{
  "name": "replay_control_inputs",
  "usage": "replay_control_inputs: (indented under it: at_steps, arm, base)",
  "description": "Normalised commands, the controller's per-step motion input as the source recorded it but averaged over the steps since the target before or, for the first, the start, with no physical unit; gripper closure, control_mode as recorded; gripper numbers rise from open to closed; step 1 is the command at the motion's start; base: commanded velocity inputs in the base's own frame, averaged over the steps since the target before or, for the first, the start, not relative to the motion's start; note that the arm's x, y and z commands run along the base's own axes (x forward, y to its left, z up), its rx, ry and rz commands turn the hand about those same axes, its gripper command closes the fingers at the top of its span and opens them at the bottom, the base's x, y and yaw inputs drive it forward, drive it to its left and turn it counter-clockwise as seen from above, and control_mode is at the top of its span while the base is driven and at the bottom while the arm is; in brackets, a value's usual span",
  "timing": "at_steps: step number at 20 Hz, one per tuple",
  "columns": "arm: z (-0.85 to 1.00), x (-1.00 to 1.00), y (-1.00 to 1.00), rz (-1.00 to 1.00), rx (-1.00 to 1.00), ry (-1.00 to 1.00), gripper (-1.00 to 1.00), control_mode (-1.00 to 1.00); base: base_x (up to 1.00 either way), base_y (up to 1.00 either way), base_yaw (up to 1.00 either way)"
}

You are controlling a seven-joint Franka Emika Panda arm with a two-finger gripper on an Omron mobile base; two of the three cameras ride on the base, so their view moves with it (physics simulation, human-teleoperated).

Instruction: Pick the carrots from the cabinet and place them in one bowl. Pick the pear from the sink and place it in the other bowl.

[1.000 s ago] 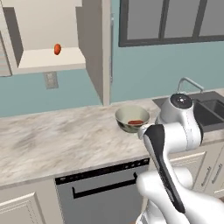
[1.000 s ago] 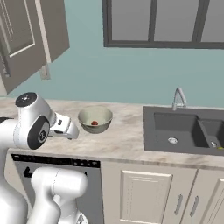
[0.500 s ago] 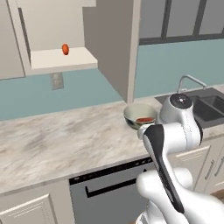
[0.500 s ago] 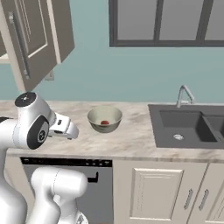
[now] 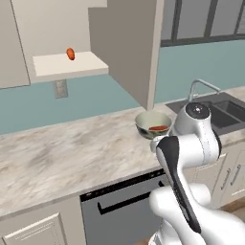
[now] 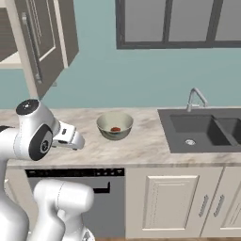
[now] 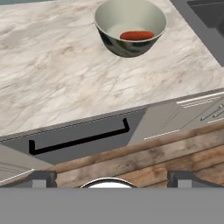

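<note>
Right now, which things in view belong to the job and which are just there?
Job:
- carrot in the bowl
- cream bowl
- carrot on the shelf
- cabinet
- sink
- gripper, open and empty

Just there:
- dishwasher
- faucet
- window

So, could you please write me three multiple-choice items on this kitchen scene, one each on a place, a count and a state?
1. Where is the second carrot?
A. on the cabinet shelf
B. in the sink
C. on the dishwasher

2. How many carrots lie in the bowl?
A. none
B. one
C. three

3. How do the fingers stand?
A. shut on a carrot
B. shut on a pear
C. open, holding nothing

Key: 1 A, it sits on the pale shelf; 2 B, a single carrot in the bowl; 3 C, the tips stand wide apart with nothing between.
</note>
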Motion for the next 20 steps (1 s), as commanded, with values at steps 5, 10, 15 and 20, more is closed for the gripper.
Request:
replay_control_inputs:
  at_steps: [5,10,15,20]
  arm:
    - [0.0,0.0,0.0,0.0,0.0,0.0,-1.0,1.0]
    - [0.0,0.0,0.0,0.0,0.0,0.0,-1.0,1.0]
    - [0.0,0.0,0.0,0.0,0.0,0.0,-1.0,1.0]
    - [0.0,0.0,0.0,0.0,0.0,0.0,-1.0,1.0]
  base:
    - [-0.57,0.1,-0.11]
    - [-0.2,0.46,-0.02]
    - [0.0,0.66,-0.02]
    - [0.0,0.58,-0.02]
